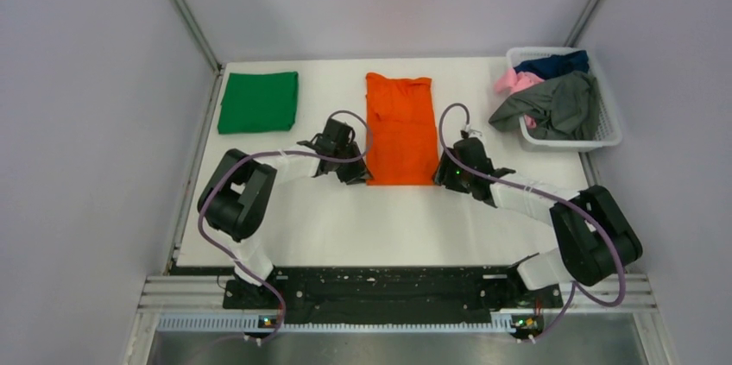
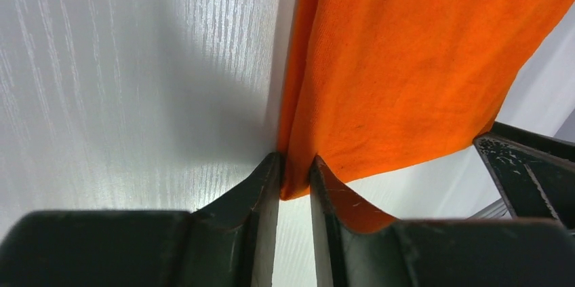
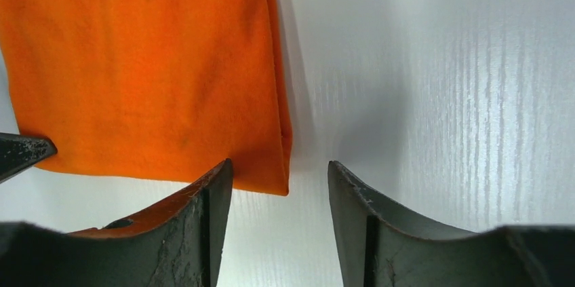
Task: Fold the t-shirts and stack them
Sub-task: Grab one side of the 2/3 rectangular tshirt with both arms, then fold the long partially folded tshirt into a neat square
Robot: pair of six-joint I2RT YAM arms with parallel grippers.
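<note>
Our left gripper (image 2: 296, 165) has nearly closed on the near left corner of the orange t-shirt (image 1: 400, 128), pinching its thin knit. Our right gripper (image 3: 280, 173) gapes wide around the near right corner and holds nothing. We judge these 2 corners are for folding the long strip in half. A flat green t-shirt (image 1: 258, 102) lies to its left, and a lattice basket (image 1: 608, 128) to its right.

The left fingers (image 2: 263, 195) pinch together; the right fingers (image 3: 211, 209) gape.
</note>
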